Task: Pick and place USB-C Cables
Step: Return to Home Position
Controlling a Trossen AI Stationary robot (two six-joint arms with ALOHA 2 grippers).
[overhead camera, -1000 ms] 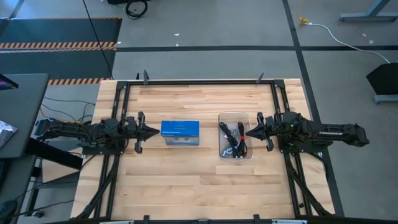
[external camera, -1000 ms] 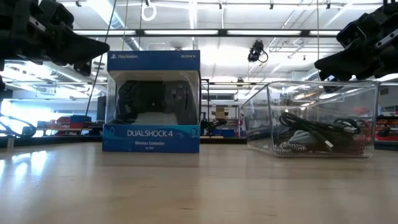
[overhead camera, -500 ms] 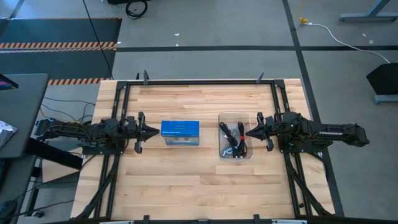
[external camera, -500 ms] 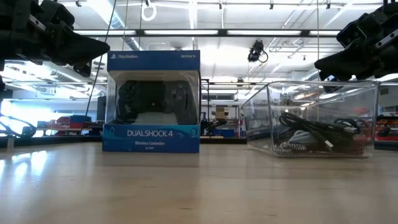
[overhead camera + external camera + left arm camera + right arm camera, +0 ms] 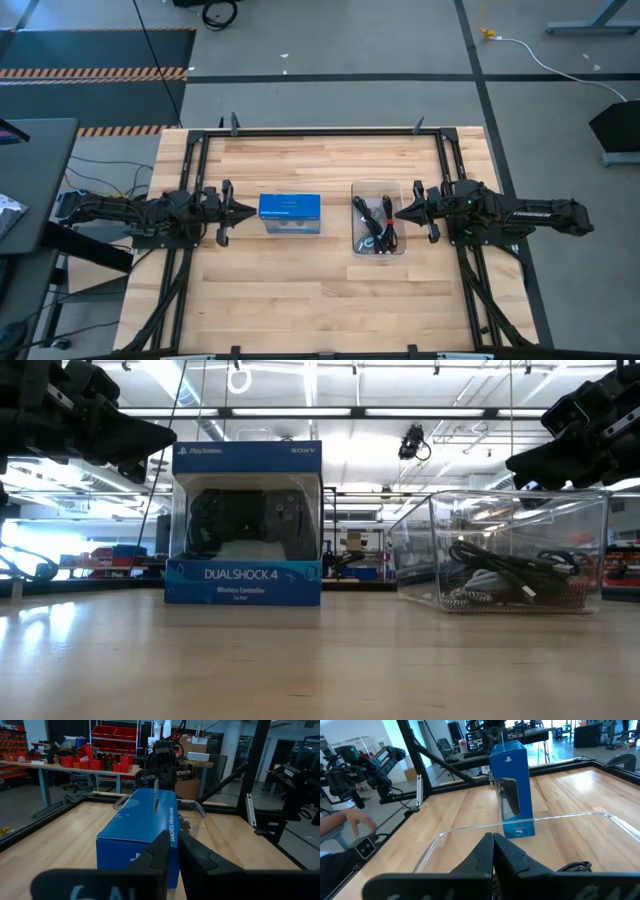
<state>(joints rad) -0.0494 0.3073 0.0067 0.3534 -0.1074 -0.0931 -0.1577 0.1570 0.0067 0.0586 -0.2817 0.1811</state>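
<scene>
Pale wooden table [image 5: 300, 300] in a black frame, grey workshop floor around it. Low view shows a bright room with shelving and benches behind.

Left arm: lies level along the table's left side, pointing toward the middle. The left gripper [image 5: 254, 211] hangs above the wood just short of the blue box [image 5: 290, 213], with its fingers pressed together and nothing between them. Its wrist view looks straight at the end of the box.

Right arm: mirrors it from the right side, also level and pointing inward. The right gripper [image 5: 398, 213] sits at the right-hand rim of the clear tray [image 5: 378, 183], raised above it. Its fingers are drawn together to a point and hold nothing.

USB-C Cables [image 5: 373, 225]: all lie heaped inside the tray, a dark tangle with a paler cord among them, resting on the tray floor.

The box stands upright between the two grippers, left of the tray and apart from it, and shows a game controller behind its window.

Beyond the table edge, the right wrist view shows a person's hand [image 5: 359, 823] near a small dark device.
</scene>
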